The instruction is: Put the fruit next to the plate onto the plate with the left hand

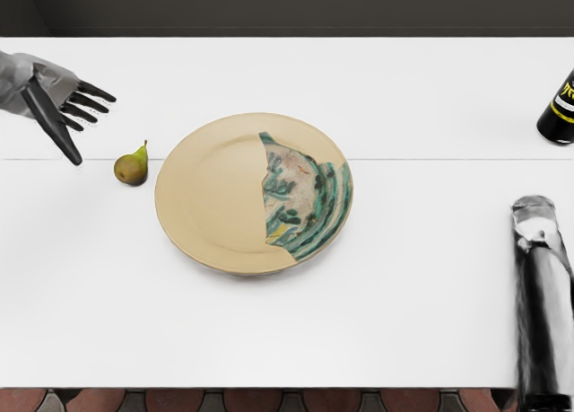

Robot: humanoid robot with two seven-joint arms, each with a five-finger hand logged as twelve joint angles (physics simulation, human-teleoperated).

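"Progress on the task, as far as it shows?"

"None of the moving is done. The pear (131, 168) lies on the table (404, 277) just beside the left rim of the plate (215, 188), with a sliver of table between them. Its stem points up. The plate carries nothing."

"And the left hand?"

"The left hand (56, 93) hangs up and to the left of the pear, near it but not touching. Its fingers (90, 102) are spread and nearly straight, and the thumb points down toward the table. It is released and holds nothing."

"So what is left?"

"By the look of it, all 3 steps: close on the pear, lift it, set it on the plate. The reach should be short, since the hand is on the pear's side of the plate."

"Anything else in view?"

"The right arm (543, 295) rests at the right edge, well apart from the plate. Whether its hand is clenched or released cannot be told. 1 dark bottle (560, 107) stands at the far right, out of the way"
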